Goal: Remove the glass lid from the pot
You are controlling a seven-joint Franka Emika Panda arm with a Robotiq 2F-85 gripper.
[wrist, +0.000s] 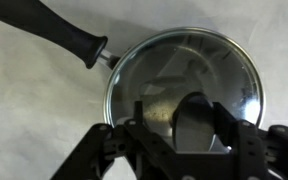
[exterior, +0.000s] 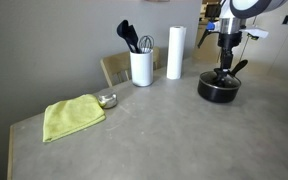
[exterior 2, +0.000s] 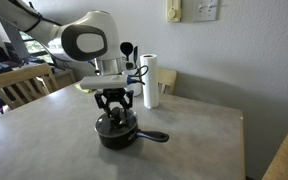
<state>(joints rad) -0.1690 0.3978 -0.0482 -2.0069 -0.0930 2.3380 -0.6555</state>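
The pot (exterior: pixel 219 91) is a low black saucepan on the grey table, also seen in an exterior view (exterior 2: pixel 117 135) with its long handle (exterior 2: pixel 154 136) sticking out sideways. The glass lid (wrist: pixel 184 65) lies on the pot; in the wrist view its metal rim and dark knob (wrist: pixel 194 120) show, and the pot handle (wrist: pixel 69 35) runs to the upper left. My gripper (wrist: pixel 184 128) is down over the lid, open, with its fingers on either side of the knob. The right finger is at the knob and there is a gap on the left. It shows in both exterior views (exterior: pixel 224 74) (exterior 2: pixel 115 113).
A white utensil holder (exterior: pixel 141 68) with black utensils, a white paper roll (exterior: pixel 174 52), a small metal bowl (exterior: pixel 107 100) and a yellow-green cloth (exterior: pixel 72 117) stand on the table. A wooden chair (exterior: pixel 114 68) is behind it. The table edge (exterior 2: pixel 239 140) is well away from the pot.
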